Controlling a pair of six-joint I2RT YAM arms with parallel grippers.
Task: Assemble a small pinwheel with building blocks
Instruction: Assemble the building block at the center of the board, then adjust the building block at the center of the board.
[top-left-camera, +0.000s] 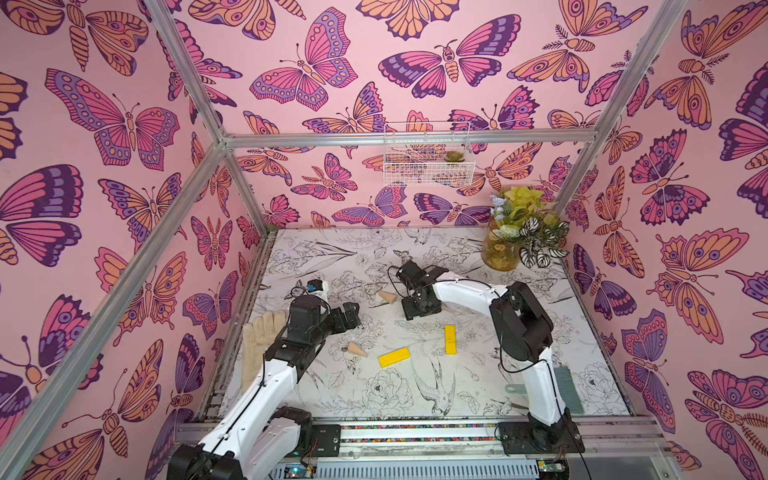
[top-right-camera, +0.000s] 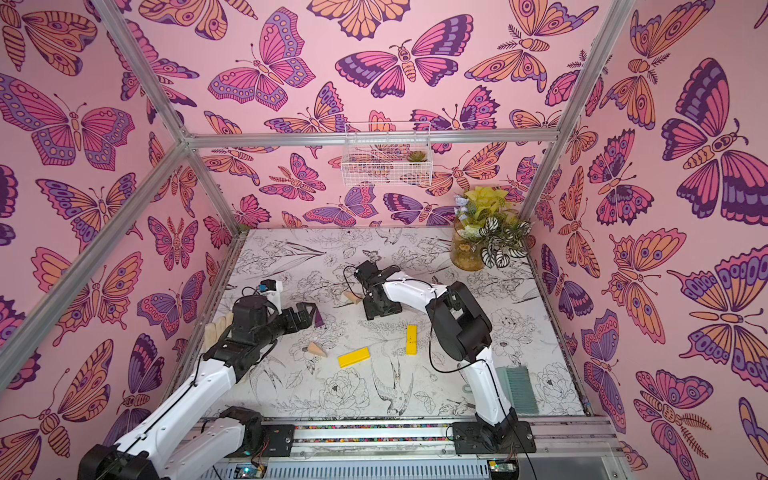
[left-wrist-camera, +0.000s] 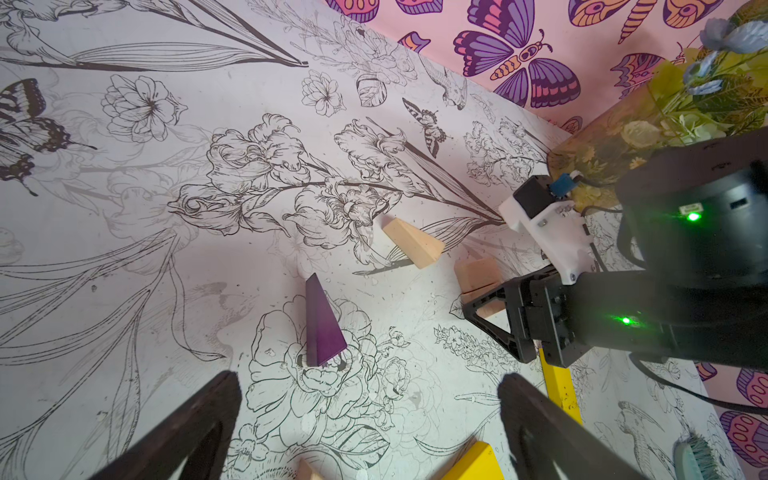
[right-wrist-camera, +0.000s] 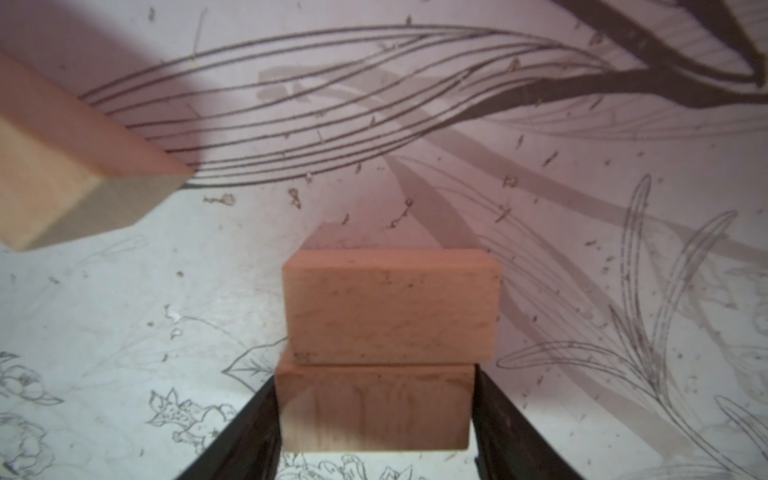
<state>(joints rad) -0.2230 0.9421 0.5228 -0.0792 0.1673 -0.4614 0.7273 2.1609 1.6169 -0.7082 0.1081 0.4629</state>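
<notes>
Dial: centre of the table (top-left-camera: 332, 399), with 12 o'clock at the back wall.
Blocks (right-wrist-camera: 390, 307): two, touching side to side, about the centre.
Far wedge (top-left-camera: 387, 297): 11 o'clock, just beside the blocks.
Left wedge (top-right-camera: 319, 318): 9 o'clock, midway out.
Near wedge (top-left-camera: 357, 350): 8 o'clock, before the left wedge.
Left bar (top-left-camera: 394, 357): 7 o'clock, just right of the near wedge.
Right bar (top-left-camera: 449, 339): 4 o'clock, near the centre.
Glove (top-left-camera: 255, 345): 9 o'clock, at the edge.
Brush (top-left-camera: 567, 390): 4 o'clock, at the edge.
Plant (top-left-camera: 519, 220): 1 o'clock, far corner.
Basket (top-left-camera: 428, 170): on the back wall, above 12 o'clock.

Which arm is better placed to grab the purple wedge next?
Left. The left hand, open, sits just short of the purple wedge; the right hand straddles a tan block farther off.
</notes>
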